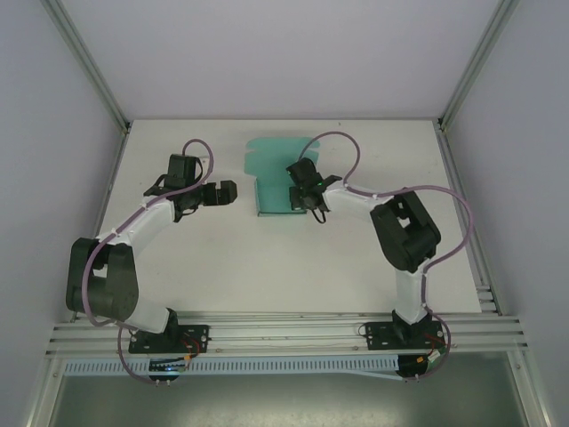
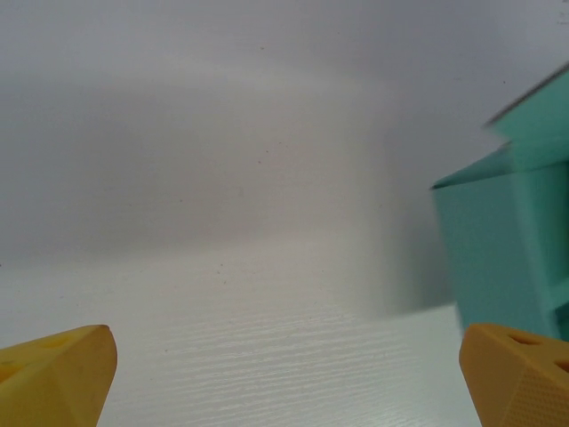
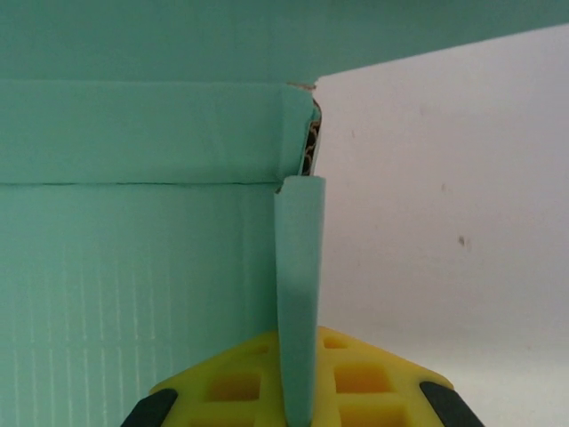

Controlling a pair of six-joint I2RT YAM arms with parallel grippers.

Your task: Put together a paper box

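Observation:
The teal-green paper box (image 1: 269, 178) lies partly folded at the back middle of the white table (image 1: 267, 267), with a rounded lid flap stretching away behind it. My right gripper (image 1: 303, 194) is at the box's right side. In the right wrist view its yellow jaws (image 3: 298, 402) are shut on an upright side wall (image 3: 298, 276) of the paper box (image 3: 133, 267). My left gripper (image 1: 228, 192) hangs left of the box, apart from it. Its yellow fingertips (image 2: 55, 378) stand wide open over bare table, and the box's corner (image 2: 502, 253) shows at the right.
Metal frame posts (image 1: 93, 71) and pale walls close in the table on the left, right and back. An aluminium rail (image 1: 284, 334) with both arm bases runs along the near edge. Purple cables (image 1: 449, 240) loop off each arm.

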